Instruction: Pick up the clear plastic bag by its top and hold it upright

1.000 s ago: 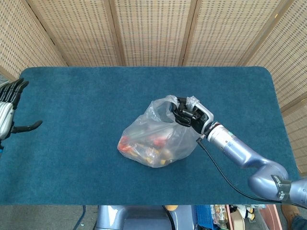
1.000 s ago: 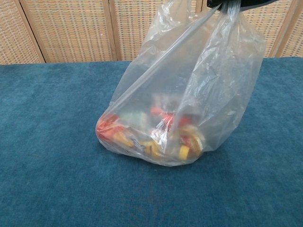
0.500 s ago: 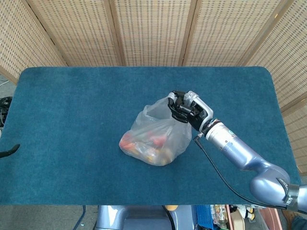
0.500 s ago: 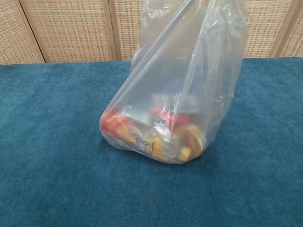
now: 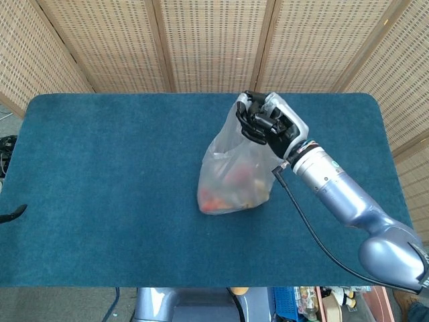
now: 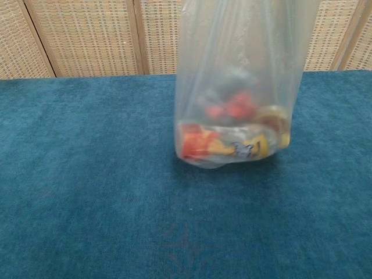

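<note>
Blue-carpeted table (image 5: 120, 201) before woven wicker screen panels (image 5: 214, 40) in wooden frames, evenly lit.

Right hand (image 5: 270, 124): black fingers, silver-white shell; blue-grey arm (image 5: 348, 208), black cable (image 5: 305, 228) alongside.

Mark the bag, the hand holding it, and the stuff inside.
clear plastic bag (image 5: 231, 157), head view, on its side wall.
right hand (image 5: 268, 124), head view, middle of the hand gripping the bag's top.
packets (image 6: 224, 145), chest view, on the red and yellow contents at the bottom.
</note>
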Motion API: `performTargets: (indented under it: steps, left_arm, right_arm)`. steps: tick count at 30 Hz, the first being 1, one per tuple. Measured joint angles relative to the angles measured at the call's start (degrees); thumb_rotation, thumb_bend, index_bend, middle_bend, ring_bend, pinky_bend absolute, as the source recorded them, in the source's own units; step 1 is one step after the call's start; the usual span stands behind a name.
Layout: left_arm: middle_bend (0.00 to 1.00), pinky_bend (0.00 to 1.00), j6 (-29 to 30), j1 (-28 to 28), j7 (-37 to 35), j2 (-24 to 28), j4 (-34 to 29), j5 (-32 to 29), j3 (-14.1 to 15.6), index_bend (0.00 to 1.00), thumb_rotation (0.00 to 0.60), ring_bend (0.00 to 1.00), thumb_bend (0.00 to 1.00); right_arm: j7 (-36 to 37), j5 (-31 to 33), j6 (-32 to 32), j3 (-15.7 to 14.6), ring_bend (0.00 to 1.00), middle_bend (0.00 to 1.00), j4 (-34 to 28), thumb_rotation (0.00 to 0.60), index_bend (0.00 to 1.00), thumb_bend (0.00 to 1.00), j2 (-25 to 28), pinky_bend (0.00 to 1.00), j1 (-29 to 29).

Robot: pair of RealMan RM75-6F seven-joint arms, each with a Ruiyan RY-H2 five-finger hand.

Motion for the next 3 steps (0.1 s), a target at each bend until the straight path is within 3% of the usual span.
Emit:
performTargets:
  steps: [3]
  left_arm:
    - [0.0,0.0,-0.28,0.17,-0.22,0.03,0.1,-0.02,-0.45,0.0,0.6,0.0,0.21]
  right_arm:
    - [-1.34,2.97,-0.78,1.38,0.98,0.89,0.5,0.6,0.79,1.0,1.8,1.0,1.02]
